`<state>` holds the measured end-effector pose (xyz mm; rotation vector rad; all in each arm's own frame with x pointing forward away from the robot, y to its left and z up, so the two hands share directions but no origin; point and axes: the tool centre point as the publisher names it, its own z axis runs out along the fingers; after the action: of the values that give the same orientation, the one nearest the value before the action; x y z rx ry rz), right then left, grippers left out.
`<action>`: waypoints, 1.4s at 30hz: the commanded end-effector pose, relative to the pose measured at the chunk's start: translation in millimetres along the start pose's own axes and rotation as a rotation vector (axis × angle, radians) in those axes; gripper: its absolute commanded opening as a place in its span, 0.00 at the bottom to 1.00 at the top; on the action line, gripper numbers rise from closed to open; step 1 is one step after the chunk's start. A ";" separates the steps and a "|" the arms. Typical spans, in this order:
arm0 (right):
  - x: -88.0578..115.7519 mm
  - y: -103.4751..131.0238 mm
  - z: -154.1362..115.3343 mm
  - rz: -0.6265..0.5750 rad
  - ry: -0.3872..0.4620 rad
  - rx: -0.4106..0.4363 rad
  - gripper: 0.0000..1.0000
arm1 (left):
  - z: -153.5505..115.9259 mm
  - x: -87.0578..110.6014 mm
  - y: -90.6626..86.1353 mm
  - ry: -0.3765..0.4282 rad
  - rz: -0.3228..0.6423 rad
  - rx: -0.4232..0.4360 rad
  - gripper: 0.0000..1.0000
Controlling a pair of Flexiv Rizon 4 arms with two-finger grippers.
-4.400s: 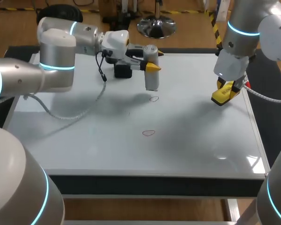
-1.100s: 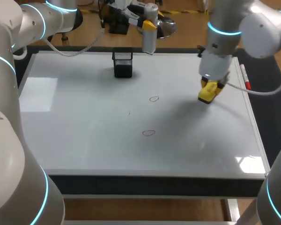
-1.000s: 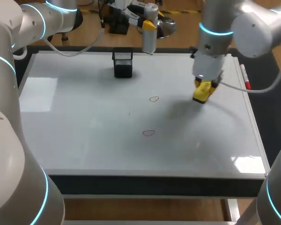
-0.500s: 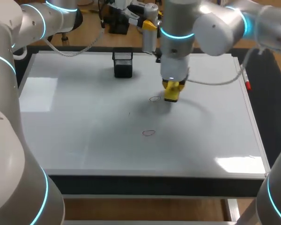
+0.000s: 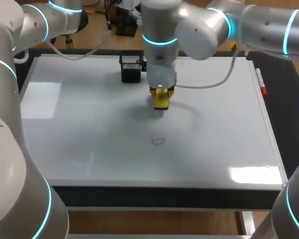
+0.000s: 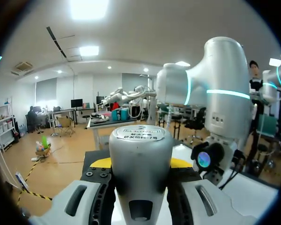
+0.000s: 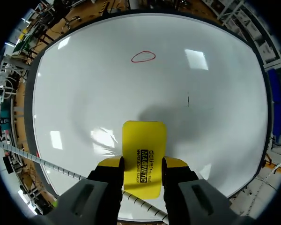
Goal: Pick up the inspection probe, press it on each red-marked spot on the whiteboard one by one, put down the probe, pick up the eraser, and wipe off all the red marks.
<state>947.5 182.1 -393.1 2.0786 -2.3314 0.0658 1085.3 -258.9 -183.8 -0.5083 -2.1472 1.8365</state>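
Note:
My right gripper (image 5: 161, 94) is shut on the yellow eraser (image 5: 161, 99), which is held a little above the whiteboard (image 5: 65, 124) near its middle. In the right wrist view the eraser (image 7: 144, 157) sits between the fingers of my right gripper (image 7: 144, 163). One red oval mark (image 5: 158, 141) shows on the board, ahead of the eraser (image 7: 143, 57). No other red mark is visible. In the left wrist view my left gripper (image 6: 140, 164) is shut on the silver inspection probe (image 6: 140, 154), held up off the board. The right arm hides it in the head view.
A black mesh holder (image 5: 131, 68) stands at the board's far side, just left of my right arm. A red marker (image 5: 260, 82) lies along the board's right edge. A small dark tick (image 7: 188, 100) marks the board beside the eraser.
My right arm has carried the eraser leftward above the board, over the upper red mark's spot, and that mark no longer shows. Since the earliest frame the left arm had drawn back with the probe.

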 end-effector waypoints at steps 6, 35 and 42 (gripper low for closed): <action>-13.0 -1.5 11.0 -0.005 0.043 -0.007 0.00 | -2.4 -7.0 2.4 0.360 -0.001 0.006 0.00; 20.0 2.3 34.0 0.055 0.015 -0.046 0.00 | -2.4 -7.0 2.4 0.360 -0.001 0.006 0.00; 39.0 3.8 36.4 0.096 0.023 -0.050 0.00 | -2.4 -7.0 2.4 0.360 -0.001 0.006 0.00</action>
<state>942.9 153.6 -424.6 1.9277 -2.3860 0.0324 1085.3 -258.9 -183.8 -0.5083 -2.1471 1.8365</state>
